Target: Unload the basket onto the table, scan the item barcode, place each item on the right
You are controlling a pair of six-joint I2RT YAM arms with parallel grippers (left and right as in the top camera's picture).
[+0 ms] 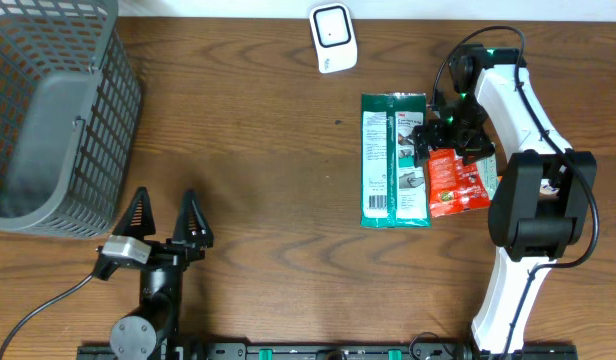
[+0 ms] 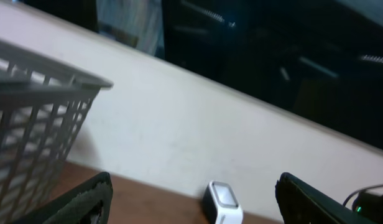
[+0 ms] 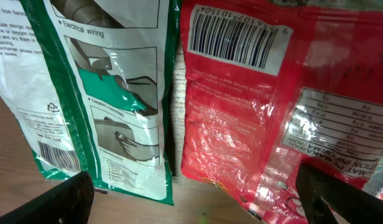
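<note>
Right gripper [image 3: 198,202] spread wide, grasping nothing, hovers over red packet [image 3: 241,124]. Packet flat between fingertips, barcode [image 3: 235,37] face-up just beyond them; likely lined up for pickup toward scanner [image 1: 332,37]. Green packet [image 3: 104,93] under one fingertip, just beside red. Left gripper [image 1: 166,215] spread, empty, moving near basket [image 1: 58,110].
</note>
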